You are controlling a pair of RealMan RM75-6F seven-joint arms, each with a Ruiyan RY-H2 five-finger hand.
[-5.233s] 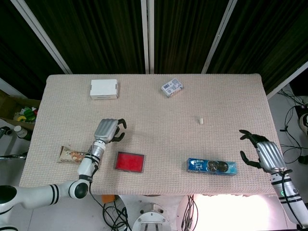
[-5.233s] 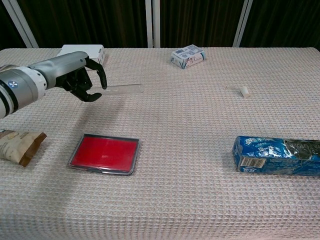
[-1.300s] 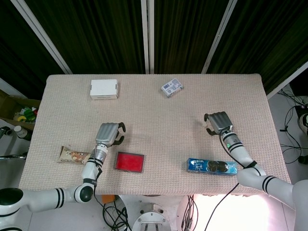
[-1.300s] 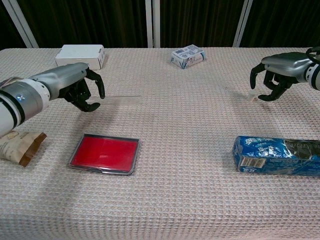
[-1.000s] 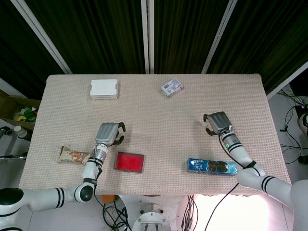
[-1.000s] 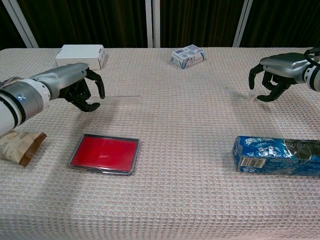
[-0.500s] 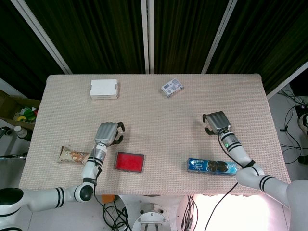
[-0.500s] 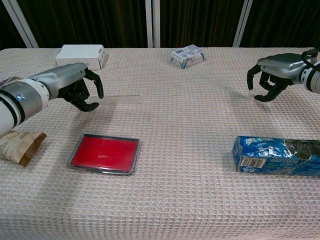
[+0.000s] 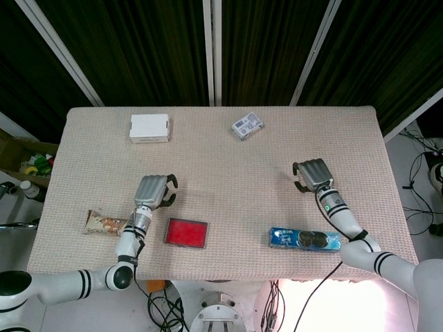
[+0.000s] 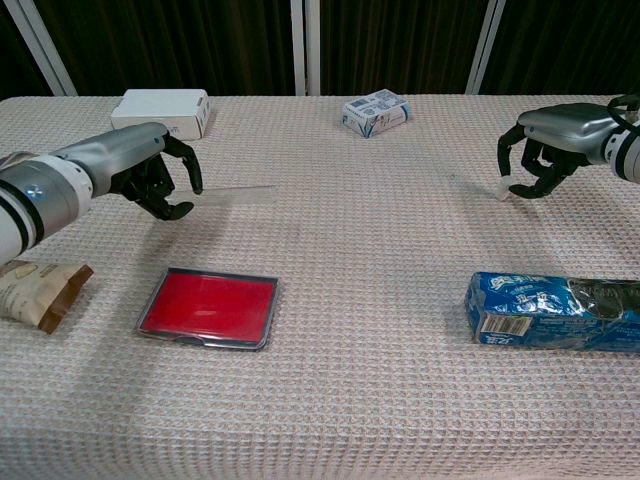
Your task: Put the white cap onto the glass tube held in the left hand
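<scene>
My left hand [image 10: 135, 165] hovers over the left side of the table [image 10: 380, 250], its fingers curled around the clear glass tube [image 10: 240, 190], which lies level and points right. In the head view the left hand [image 9: 152, 190] hides the tube. My right hand [image 10: 550, 145] is at the far right, fingers curled down, pinching the small white cap [image 10: 497, 190] at its fingertips just above the cloth. From the head view the right hand [image 9: 313, 174] covers the cap. The two hands are far apart.
A red tin [image 10: 208, 308] lies in front of my left hand, and a brown snack bag [image 10: 35, 290] sits at the left edge. A blue cookie pack [image 10: 550, 310] lies under my right hand's side. A white box [image 9: 149, 128] and a small blue-white pack [image 9: 247, 125] sit at the back.
My right hand came in from the table's right edge, closed its fingers on the cap and has just risen slightly. My left hand with the tube drifted a little to the left.
</scene>
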